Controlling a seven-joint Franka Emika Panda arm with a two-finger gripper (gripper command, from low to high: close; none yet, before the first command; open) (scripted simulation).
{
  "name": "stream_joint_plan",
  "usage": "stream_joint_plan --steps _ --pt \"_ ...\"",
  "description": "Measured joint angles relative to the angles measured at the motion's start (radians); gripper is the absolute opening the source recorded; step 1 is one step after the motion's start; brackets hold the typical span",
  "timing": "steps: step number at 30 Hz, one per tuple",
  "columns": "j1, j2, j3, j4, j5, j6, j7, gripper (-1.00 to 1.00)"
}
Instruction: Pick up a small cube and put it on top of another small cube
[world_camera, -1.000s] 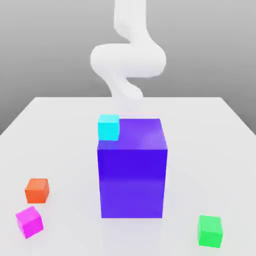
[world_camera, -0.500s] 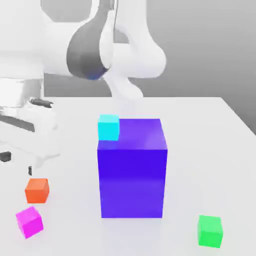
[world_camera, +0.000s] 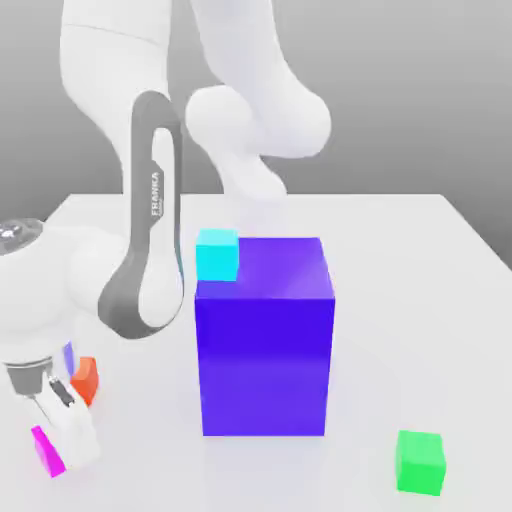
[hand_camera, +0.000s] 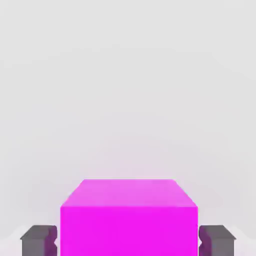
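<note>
Nearest me, at the exterior view's right, sits the green cube (world_camera: 420, 463); at its left, the gripper (hand_camera: 128, 242) is open around the magenta cube (world_camera: 47, 453). Beyond them come the orange cube (world_camera: 87, 380), then the blue block (world_camera: 265, 365), bearing a cyan cube (world_camera: 217, 255).

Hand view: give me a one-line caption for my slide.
The gripper open around the magenta cube, a finger at either side, over the pale tabletop.
</note>
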Motion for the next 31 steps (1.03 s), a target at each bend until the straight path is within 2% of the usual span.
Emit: stream_joint_plan --steps 3,8,21,25,26,31 --pt "0.0 -0.002 0.0 -0.001 -0.001 -0.001 0.001 -1.0" --pt "0.037 -0.156 -0.039 -0.034 -0.063 -0.122 0.045 -1.0" --pt "0.387 -0.29 0.278 -0.072 -0.201 -0.216 0.004 -1.0" --pt "0.515 -0.197 0.348 -0.039 -0.306 -0.161 0.034 -1.0" --pt "0.544 -0.157 0.342 -0.03 -0.335 -0.132 0.049 1.0" --pt "0.544 -0.157 0.342 -0.03 -0.335 -0.132 0.049 1.0"
